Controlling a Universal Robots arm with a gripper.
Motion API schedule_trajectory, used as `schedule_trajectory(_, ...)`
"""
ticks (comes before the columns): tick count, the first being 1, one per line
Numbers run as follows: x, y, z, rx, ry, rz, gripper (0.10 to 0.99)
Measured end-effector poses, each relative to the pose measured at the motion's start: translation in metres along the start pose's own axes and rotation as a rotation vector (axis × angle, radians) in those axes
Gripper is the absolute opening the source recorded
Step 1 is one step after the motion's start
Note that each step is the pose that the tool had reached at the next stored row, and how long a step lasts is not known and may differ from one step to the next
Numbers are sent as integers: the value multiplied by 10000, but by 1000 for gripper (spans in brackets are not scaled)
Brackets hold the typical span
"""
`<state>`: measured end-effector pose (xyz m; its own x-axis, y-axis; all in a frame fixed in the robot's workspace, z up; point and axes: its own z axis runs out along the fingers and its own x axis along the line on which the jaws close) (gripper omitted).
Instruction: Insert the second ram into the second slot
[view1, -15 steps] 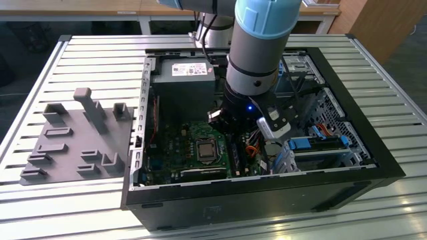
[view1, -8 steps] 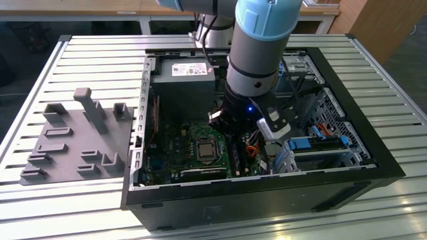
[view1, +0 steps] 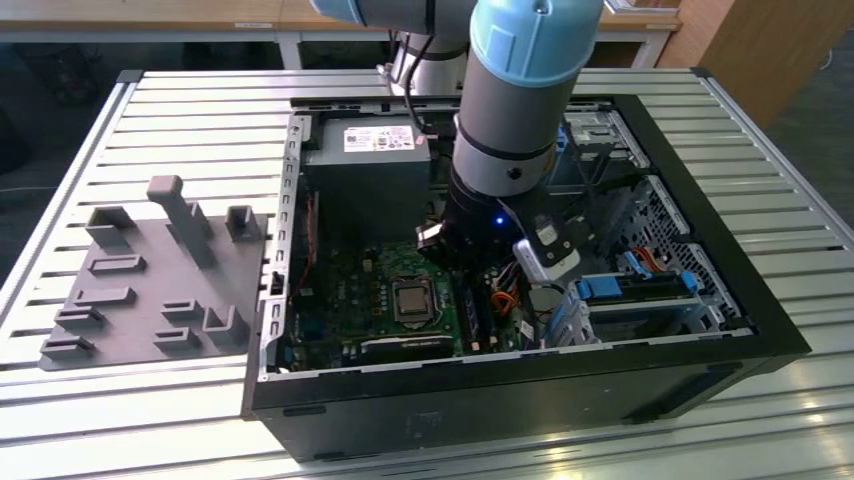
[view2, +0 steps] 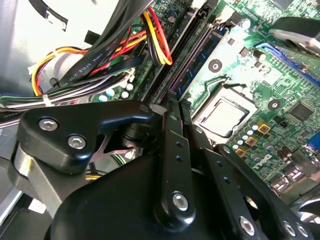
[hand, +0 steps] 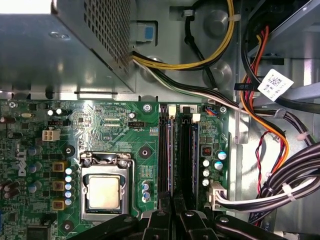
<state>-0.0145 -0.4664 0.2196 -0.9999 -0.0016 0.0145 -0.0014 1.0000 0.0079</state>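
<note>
The pincer hangs right over the RAM slots on the green motherboard; it looks pinched shut on the second ram, set in its slot; pressing straight down seems needed.

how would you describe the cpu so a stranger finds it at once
Look inside the open black computer case on the slatted table, at the green motherboard. Near its middle sits the cpu, a plain silver square in a metal frame, the only shiny flat plate among small round capacitors.
</note>
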Motion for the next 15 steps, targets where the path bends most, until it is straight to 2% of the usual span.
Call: schedule_trajectory(15,-2,0,18,2,16,10,137)
